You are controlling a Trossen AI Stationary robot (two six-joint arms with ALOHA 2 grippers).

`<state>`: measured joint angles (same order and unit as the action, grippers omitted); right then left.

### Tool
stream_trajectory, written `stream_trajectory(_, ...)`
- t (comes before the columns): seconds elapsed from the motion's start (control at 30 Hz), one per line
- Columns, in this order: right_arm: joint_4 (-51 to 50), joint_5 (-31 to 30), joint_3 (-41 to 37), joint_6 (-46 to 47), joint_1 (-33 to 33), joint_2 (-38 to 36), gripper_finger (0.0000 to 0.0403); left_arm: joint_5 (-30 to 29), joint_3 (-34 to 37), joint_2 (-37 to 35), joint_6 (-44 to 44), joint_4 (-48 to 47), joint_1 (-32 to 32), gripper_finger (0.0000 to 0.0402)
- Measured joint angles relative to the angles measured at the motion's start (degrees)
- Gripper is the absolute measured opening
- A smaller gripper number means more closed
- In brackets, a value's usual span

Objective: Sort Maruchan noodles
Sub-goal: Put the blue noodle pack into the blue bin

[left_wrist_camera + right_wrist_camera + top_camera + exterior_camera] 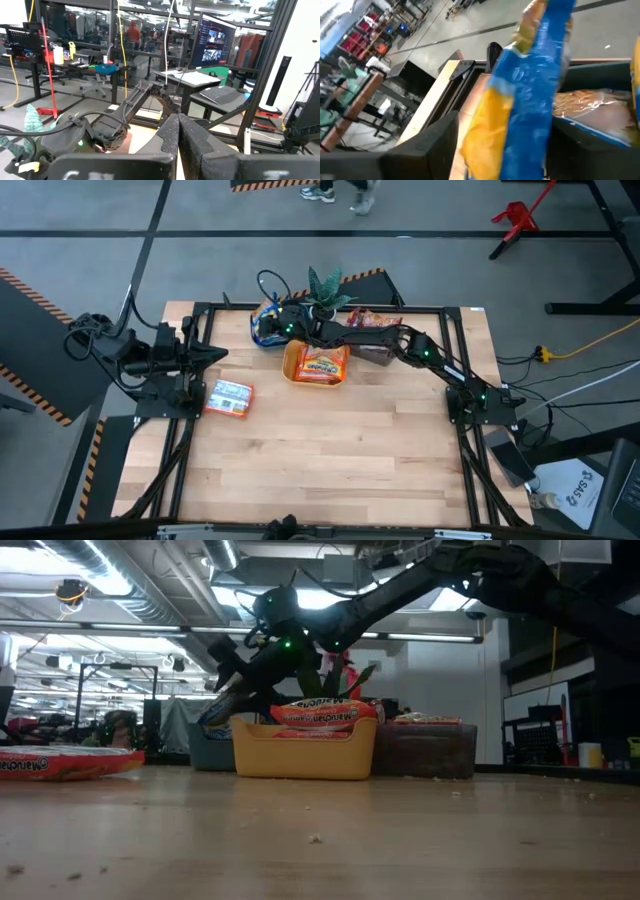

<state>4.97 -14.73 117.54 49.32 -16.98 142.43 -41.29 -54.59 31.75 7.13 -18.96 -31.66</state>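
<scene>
My right gripper (274,323) reaches over the teal bin (262,330) at the table's far side and is opening around a yellow-and-blue noodle packet (530,85). The low view shows that packet (214,716) above the teal bin (208,748). More yellow-and-blue packets (590,107) lie in the teal bin. Orange packets (320,365) fill the orange bin (305,750), and red packets (372,320) lie in the grey bin (425,752). A red-and-white packet (228,397) lies flat on the table by the left arm. My left gripper (178,131) is shut and waits at the table's left edge. My right gripper has the yellow-and-blue packet (495,145) between its two opening fingers (427,150), at one end; the picture's lower edge cuts off that end. The fingers slant down toward the table's left. The packet is lifted clear above the teal bin, sticking out past the fingertips.
The three bins stand side by side at the table's far middle, with a green toy plant (325,283) behind them. The near half of the wooden table (330,460) is bare. Black frame rails (175,470) run along the table's sides.
</scene>
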Motion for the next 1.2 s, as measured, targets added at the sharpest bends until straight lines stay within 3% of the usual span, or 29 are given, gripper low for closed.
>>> stream_trajectory(0.2,-9.04,2.68,3.38,-2.03,-0.78,-0.05,0.0246,0.41,0.00,0.00,0.29,-0.12,0.00,0.0000)
stream_trajectory(0.5,-25.75,-4.37,11.30,-10.54,0.10,-0.31,0.0247,0.43,0.00,0.00,0.34,-1.01,0.00,0.0000)
stream_trajectory(0.93,-36.43,-6.97,11.45,-15.64,0.45,-0.53,0.0248,0.45,0.00,-0.02,1.80,-1.78,0.00,0.0000)
stream_trajectory(1.2,-40.27,-12.72,11.44,-20.99,2.52,-2.19,0.0248,0.44,0.02,0.00,2.48,-3.81,0.00,0.0000)
